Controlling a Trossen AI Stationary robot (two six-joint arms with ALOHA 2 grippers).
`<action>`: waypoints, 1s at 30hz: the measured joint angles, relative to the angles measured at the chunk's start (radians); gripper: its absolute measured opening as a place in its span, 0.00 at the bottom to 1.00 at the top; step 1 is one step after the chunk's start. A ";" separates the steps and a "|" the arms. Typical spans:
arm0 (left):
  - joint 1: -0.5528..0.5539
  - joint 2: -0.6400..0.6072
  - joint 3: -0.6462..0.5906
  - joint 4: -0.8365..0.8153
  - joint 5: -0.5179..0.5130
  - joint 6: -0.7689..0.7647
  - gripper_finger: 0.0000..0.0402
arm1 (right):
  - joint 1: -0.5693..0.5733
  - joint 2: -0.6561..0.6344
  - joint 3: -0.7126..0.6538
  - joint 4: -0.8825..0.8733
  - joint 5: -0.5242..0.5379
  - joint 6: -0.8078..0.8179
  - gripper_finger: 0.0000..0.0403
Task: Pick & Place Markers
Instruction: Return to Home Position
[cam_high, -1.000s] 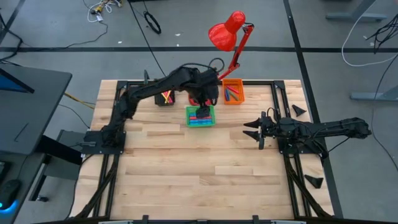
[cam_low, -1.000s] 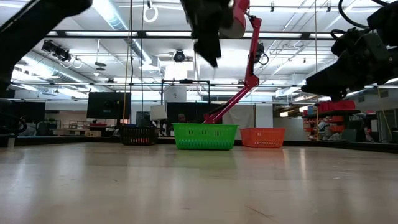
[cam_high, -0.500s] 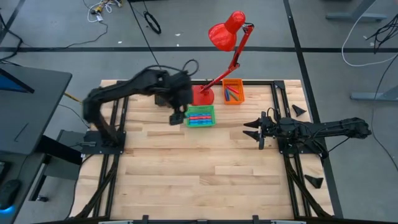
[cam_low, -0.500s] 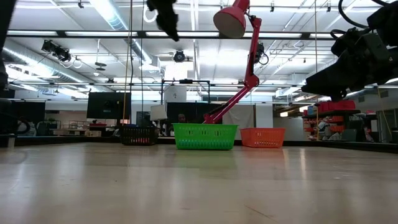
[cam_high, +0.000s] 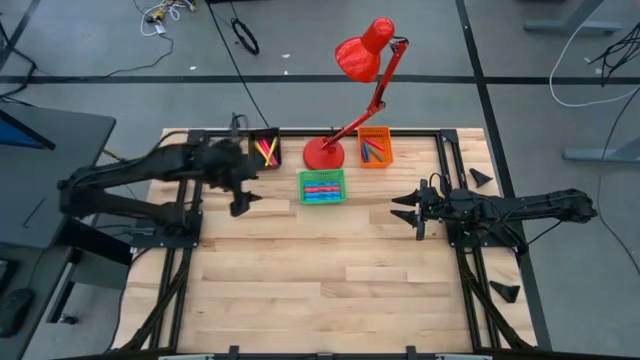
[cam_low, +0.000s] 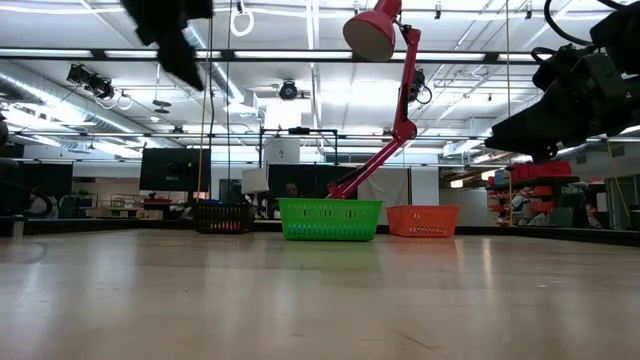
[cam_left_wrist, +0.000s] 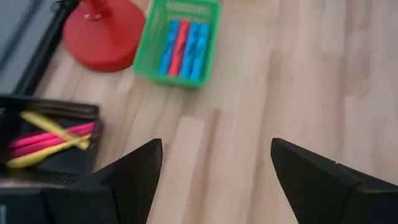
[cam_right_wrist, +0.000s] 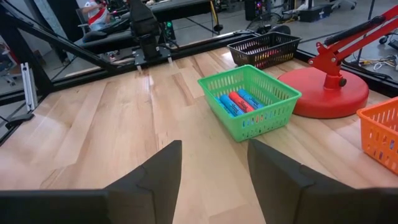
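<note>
The left end effector (cam_high: 246, 202) is hovering high above the worktop (cam_high: 320, 280), well apart from the green basket (cam_high: 302, 187) on that basket's left side, its fingers (cam_left_wrist: 134, 180) spreading wide with nothing between them. Blue and red markers (cam_high: 323, 188) are lying side by side inside the green basket. The black basket (cam_high: 279, 150) is standing behind and to the left of the green basket, holding yellow and pink markers (cam_high: 266, 152) that are crossing one another. The red lamp base (cam_high: 323, 153) is sitting just behind the green basket. The orange basket (cam_high: 389, 148) is standing behind and to the right of the green basket, carrying the remaining markers (cam_high: 372, 152). The right end effector (cam_high: 403, 208) is waiting to the right of the green basket, well apart, pointing toward it, its fingers parted and gripping nothing.
</note>
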 joint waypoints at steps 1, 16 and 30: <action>0.000 -0.040 -0.037 0.003 -0.017 0.015 0.77 | 0.000 0.000 0.000 0.000 0.000 0.000 0.46; 0.000 -0.605 -0.439 0.388 0.024 -0.068 0.77 | 0.000 0.000 0.000 0.000 0.000 0.000 0.46; 0.000 -0.924 -0.734 0.597 0.046 0.024 0.77 | 0.000 0.000 0.000 0.000 0.000 0.000 0.46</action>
